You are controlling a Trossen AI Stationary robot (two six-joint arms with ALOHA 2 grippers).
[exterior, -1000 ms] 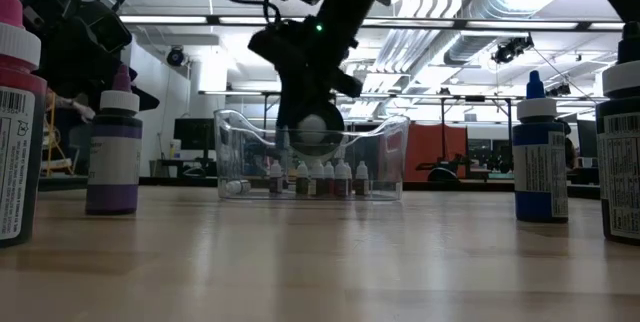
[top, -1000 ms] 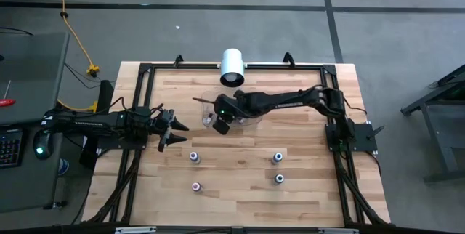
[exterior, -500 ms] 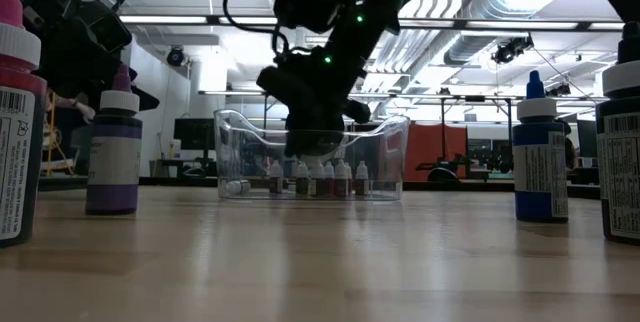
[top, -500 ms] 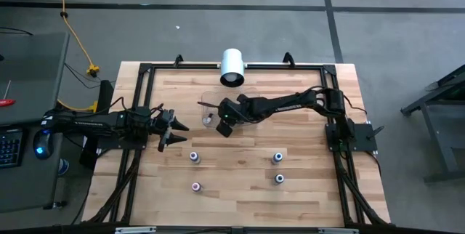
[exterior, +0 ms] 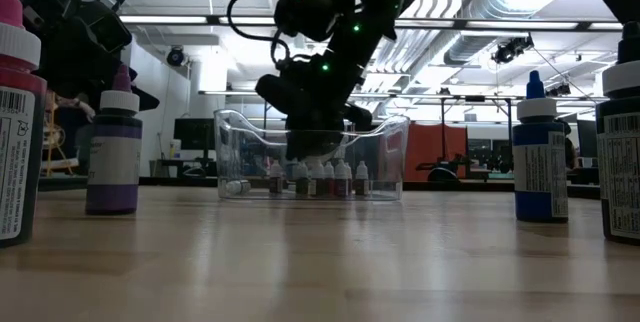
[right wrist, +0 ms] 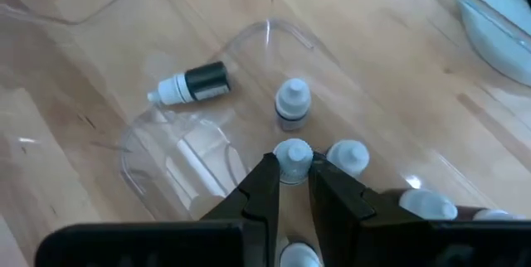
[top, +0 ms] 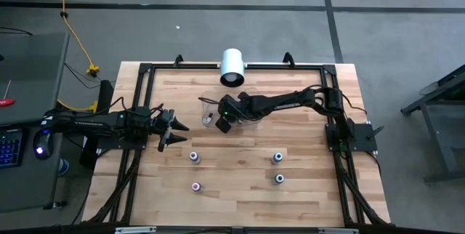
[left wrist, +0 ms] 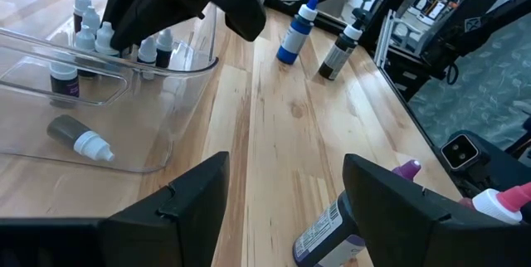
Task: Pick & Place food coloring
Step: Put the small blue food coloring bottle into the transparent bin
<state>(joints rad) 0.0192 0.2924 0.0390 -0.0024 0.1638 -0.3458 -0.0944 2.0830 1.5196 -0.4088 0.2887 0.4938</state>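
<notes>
The right gripper (right wrist: pixel 292 186) sits at the bottom centre of its wrist view, its two dark fingers (right wrist: pixel 259 191) pinched on the white cap of one small food coloring bottle (right wrist: pixel 293 157) standing inside the clear tray (right wrist: pixel 274 28). Just beyond that cap stand more small bottles (right wrist: pixel 292 101), one to its right and one above it in the frame, and a dark bottle with a white cap (right wrist: pixel 189 84) lies on its side at upper left of the tray floor. In the low view the foreground holds the larger bottles: a pink-capped one (exterior: pixel 18 112) cut off at the far left edge, a purple one (exterior: pixel 114 152) beside it, a blue one (exterior: pixel 540 157) at right and a dark one at the right edge; their labels carry print too small to read. Behind them, mid-frame, the tray's clear wall (exterior: pixel 380 147) shows a row of tiny bottles along its base, with the right arm bent down into it from above, green lights on its wrist. In the high view that arm reaches from the right side of the table (top: pixel 312 190) leftward to the tray at centre, a large white cylinder (top: pixel 233 65) just above it. The left gripper (top: pixel 174 131) waits at the table's left edge, fingers spread wide, holding nothing.
</notes>
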